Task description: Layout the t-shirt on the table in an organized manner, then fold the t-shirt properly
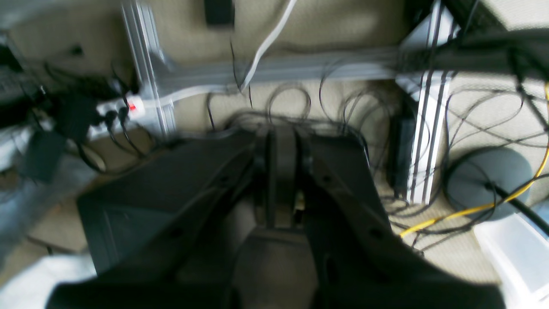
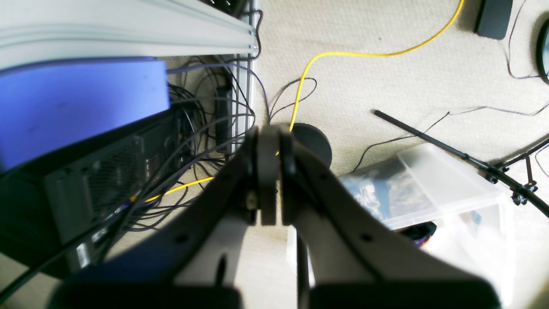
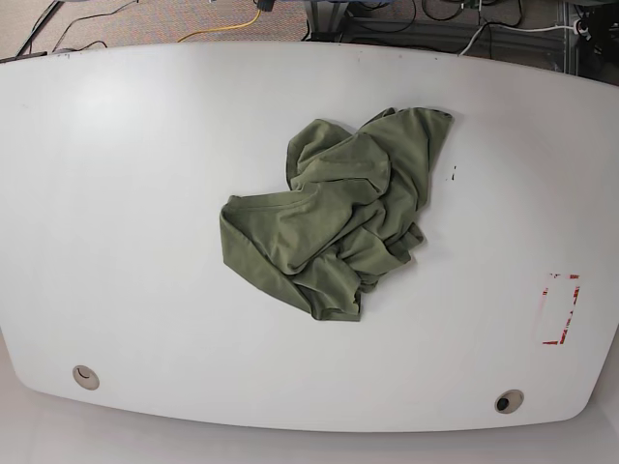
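Note:
The olive-green t-shirt lies crumpled in a heap near the middle of the white table. No arm or gripper shows in the base view. In the left wrist view my left gripper hangs over the floor with its jaws pressed together and nothing between them. My right gripper in the right wrist view is likewise shut and empty above the carpet. Neither wrist view shows the t-shirt or the table.
A red tape rectangle marks the table's right side. Two round grommets sit near the front edge. On the floor lie cables, a yellow cord, a clear plastic bin and aluminium frame rails.

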### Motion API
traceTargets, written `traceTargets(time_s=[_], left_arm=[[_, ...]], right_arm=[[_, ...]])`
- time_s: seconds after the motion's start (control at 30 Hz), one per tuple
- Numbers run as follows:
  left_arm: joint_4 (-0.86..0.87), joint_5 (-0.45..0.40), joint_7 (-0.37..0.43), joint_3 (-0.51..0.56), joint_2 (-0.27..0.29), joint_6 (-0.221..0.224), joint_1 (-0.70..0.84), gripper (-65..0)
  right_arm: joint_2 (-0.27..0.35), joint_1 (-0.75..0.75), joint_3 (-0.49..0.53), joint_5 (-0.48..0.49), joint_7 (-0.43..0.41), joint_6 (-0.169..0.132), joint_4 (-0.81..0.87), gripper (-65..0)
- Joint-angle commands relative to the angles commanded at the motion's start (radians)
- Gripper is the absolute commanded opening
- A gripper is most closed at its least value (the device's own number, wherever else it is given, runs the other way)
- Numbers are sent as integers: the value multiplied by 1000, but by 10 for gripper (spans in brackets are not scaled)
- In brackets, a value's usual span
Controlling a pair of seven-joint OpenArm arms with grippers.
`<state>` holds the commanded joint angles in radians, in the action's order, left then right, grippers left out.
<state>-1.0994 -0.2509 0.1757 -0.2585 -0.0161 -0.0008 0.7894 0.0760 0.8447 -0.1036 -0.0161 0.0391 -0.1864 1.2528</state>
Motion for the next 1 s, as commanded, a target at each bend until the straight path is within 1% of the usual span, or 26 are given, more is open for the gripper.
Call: traceTargets(time_s=[0.07, 0.13, 0.23, 0.3, 0.4, 0.47, 0.53, 0.6, 0.7, 0.77, 0.83, 0.87, 0.93, 1.0], left_arm=[[-34, 2, 0, 0, 0, 0, 26, -650], [-74, 2, 0, 0, 0, 0, 48, -650], [-137, 2, 0, 0, 0, 0, 89, -650], [-180, 2, 0, -2, 3, 0, 115, -650], [-255, 2, 2, -5, 26, 0, 161, -650], [-304, 2, 2, -5, 34, 0, 187, -650], [-341, 2, 2, -5, 35, 0, 210, -650], [-390, 2, 2, -3, 37, 0, 244, -650], [-453, 2, 2, 0, 37, 0, 281, -650], [-491, 3, 2, 2, 49, 0, 305, -650], [-531, 23, 2, -2, 64, -2, 328, -650], [-542, 32, 2, -2, 68, -2, 333, -650], [-586, 74, 2, -3, 69, -21, 361, -650], [-623, 120, 2, -5, 69, -68, 391, -650]], right_arm=[[2, 21, -15, 0, 0, -2, 32, -647], [3, 48, -26, 0, 0, -17, 66, -647], [3, 84, -48, 0, 0, -61, 120, -647], [2, 106, -69, 0, 0, -83, 155, -647], [-2, 146, -107, 0, 0, -114, 210, -647], [-3, 169, -117, 0, 0, -137, 244, -647], [-3, 187, -118, 3, 0, -153, 270, -647], [-2, 210, -118, 28, 2, -170, 307, -647], [5, 249, -115, 78, 21, -181, 362, -647], [18, 273, -115, 103, 37, -195, 405, -647], [37, 304, -112, 130, 46, -212, 453, -647], [40, 310, -112, 135, 48, -215, 462, -647], [48, 339, -112, 157, 51, -227, 512, -647], [51, 367, -112, 164, 51, -227, 562, -647]])
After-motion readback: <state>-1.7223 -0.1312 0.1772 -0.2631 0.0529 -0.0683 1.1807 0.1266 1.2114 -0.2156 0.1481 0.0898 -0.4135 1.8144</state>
